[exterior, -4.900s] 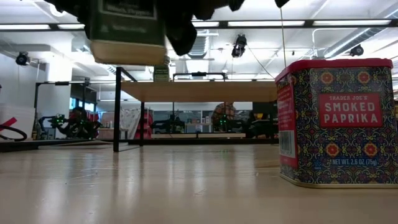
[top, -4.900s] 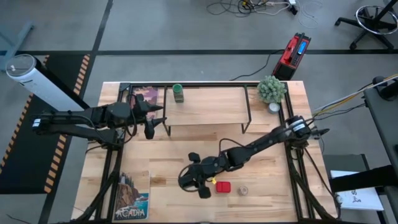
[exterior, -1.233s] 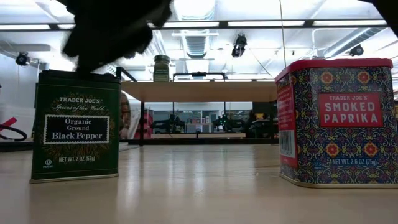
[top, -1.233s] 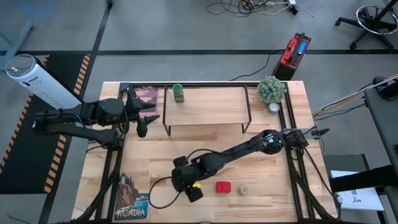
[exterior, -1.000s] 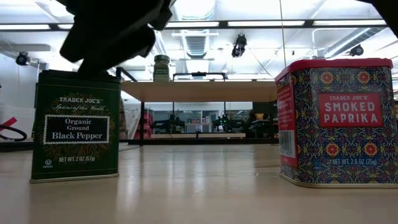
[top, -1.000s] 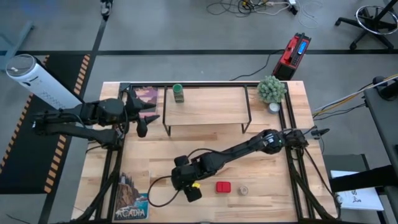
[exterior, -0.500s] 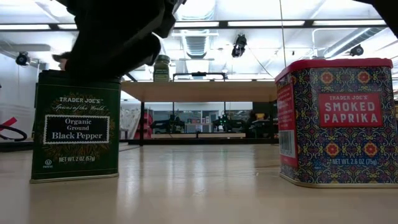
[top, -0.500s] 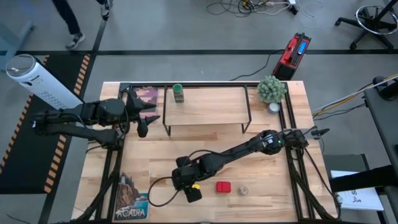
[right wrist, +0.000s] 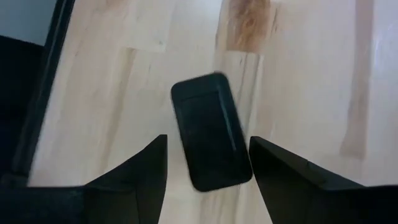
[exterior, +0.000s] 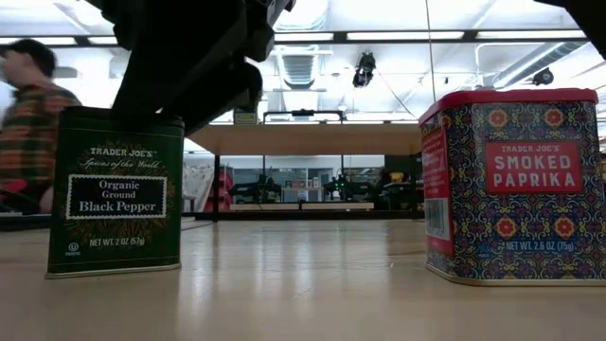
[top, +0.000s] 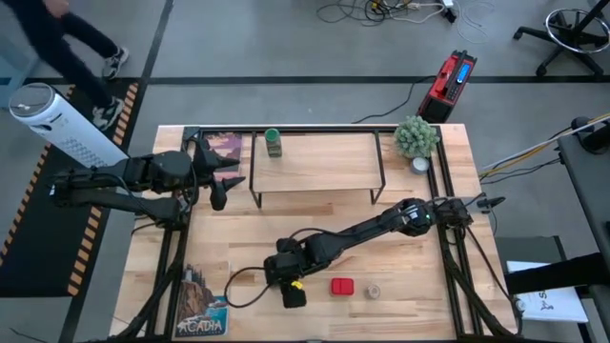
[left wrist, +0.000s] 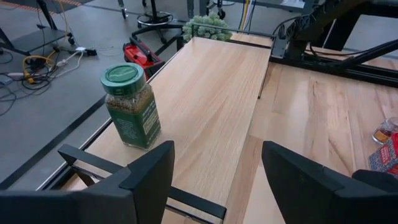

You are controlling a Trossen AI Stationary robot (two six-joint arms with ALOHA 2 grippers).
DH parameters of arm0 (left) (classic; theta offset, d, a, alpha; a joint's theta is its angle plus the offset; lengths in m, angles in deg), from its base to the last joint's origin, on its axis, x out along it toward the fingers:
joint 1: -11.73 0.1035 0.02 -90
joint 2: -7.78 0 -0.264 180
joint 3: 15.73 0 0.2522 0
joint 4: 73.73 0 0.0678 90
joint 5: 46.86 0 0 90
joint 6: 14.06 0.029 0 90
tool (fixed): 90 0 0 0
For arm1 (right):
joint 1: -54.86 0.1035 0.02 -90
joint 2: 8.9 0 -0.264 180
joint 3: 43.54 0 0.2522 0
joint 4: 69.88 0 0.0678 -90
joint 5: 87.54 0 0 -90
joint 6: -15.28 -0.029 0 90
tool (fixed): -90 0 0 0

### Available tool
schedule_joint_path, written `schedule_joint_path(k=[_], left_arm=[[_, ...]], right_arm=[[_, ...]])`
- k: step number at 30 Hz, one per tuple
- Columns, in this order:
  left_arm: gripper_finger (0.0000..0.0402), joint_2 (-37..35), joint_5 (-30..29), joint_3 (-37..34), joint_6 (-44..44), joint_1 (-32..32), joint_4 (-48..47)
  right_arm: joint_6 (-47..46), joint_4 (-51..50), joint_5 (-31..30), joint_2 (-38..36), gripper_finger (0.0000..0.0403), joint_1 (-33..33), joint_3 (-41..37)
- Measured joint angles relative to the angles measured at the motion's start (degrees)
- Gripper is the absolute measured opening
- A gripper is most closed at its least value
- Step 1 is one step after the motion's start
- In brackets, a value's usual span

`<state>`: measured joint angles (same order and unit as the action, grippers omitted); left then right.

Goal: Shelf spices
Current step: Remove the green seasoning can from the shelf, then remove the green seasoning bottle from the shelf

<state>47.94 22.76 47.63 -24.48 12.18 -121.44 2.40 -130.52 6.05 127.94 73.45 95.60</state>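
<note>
The dark pepper tin (exterior: pixel 115 192) is standing upright on the table (top: pixel 400 286), near its front and left of the middle, with its dark lid (right wrist: pixel 210 140) showing between the fingers in the right wrist view. The right end effector (top: pixel 286 276) is hovering directly over it, its fingers (right wrist: pixel 127 180) spread to either side of the tin and not touching it. The red paprika tin (exterior: pixel 511 185) is sitting upright on the table just right of the pepper tin, apart from it, and the small tan jar (top: pixel 373 291) is resting just beyond the red one. The green-capped jar (left wrist: pixel 130 106) is standing upright on the shelf (top: pixel 324 162) at its back left corner. The shelf is standing across the back of the table, with a potted plant (top: pixel 416 136) at its right end. The left end effector (top: pixel 229 176) is waiting just left of the shelf, its fingers (left wrist: pixel 149 180) spread and holding nothing. Two picture cards are lying on the table's left side, one at the back (top: pixel 224 148) and one at the front (top: pixel 202 303). A person (exterior: pixel 33 123) in a plaid shirt is showing beyond the table, at the room's left.
</note>
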Motion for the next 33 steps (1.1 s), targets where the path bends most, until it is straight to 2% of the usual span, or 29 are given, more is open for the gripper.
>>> schedule_joint_path(k=[8,12,15,20,28,33], left_arm=[[0.0239,0.0,0.0,0.0,-0.2,0.0,0.0],[0.0234,0.0,0.0,0.0,-0.6,0.0,-0.3],[0.0230,0.0,0.0,0.0,-0.6,0.0,-0.5],[0.0229,0.0,0.4,0.0,-0.6,0.0,-0.5],[0.0243,0.1,0.5,-0.9,-0.8,0.0,0.1],[0.0244,2.8,0.5,-1.7,-0.8,0.0,3.2]], right_arm=[[-6.9,-0.5,1.6,0.0,0.0202,0.0,0.0],[-9.2,-0.5,4.6,0.0,0.0200,0.0,0.0],[-9.8,-0.5,6.7,0.0,0.0203,0.1,0.0],[-9.1,-0.6,6.9,-0.1,0.0211,0.3,0.0],[-2.0,-6.4,-3.8,-4.4,0.0225,-0.3,-0.1],[3.2,-8.2,-10.7,-8.4,0.0229,-0.2,-0.1]])
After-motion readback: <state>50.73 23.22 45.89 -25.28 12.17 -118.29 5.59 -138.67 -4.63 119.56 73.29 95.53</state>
